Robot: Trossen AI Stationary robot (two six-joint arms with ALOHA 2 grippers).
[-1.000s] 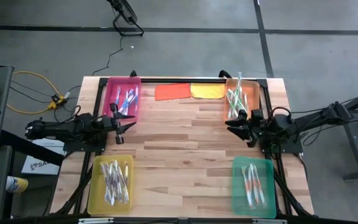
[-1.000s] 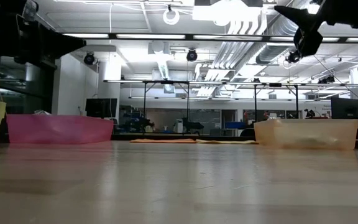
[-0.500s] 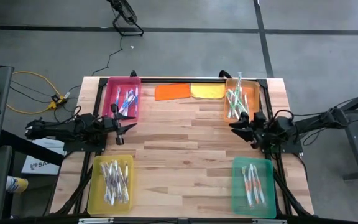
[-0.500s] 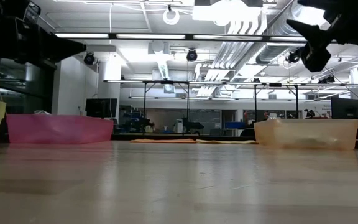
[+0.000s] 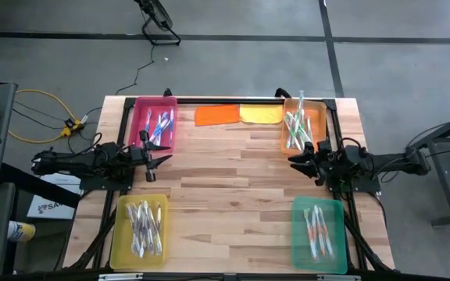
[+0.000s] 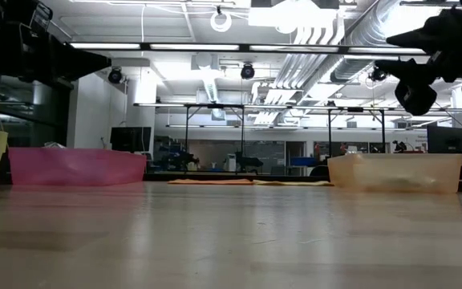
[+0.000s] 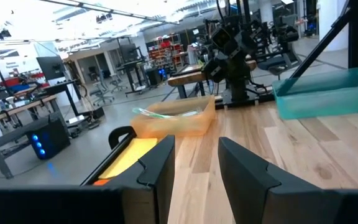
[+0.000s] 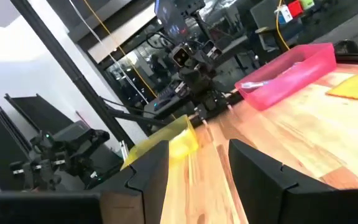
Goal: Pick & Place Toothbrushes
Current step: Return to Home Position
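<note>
L gripper [image 5: 161,161] – left side of table [image 5: 233,187], btwn pink bin [image 5: 138,117] & yellow bin [image 5: 121,234], raised off the wood. Fingers [image 7: 157,168] well apart, nothing held. R gripper [image 5: 294,160] – right side, btwn orange bin [image 5: 317,129] & green bin [image 5: 336,234]; likewise spread wide, empty. Toothbrushes [image 5: 145,228] lie in heaps in all four bins. Orange cloth [image 5: 216,115] & yellow cloth [image 5: 261,114] flat at far edge, side by side.

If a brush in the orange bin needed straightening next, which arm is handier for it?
Probably the right. The right gripper hangs just beside the orange bin, fingers open. The left gripper, also open, is across the table, by the pink bin.
</note>
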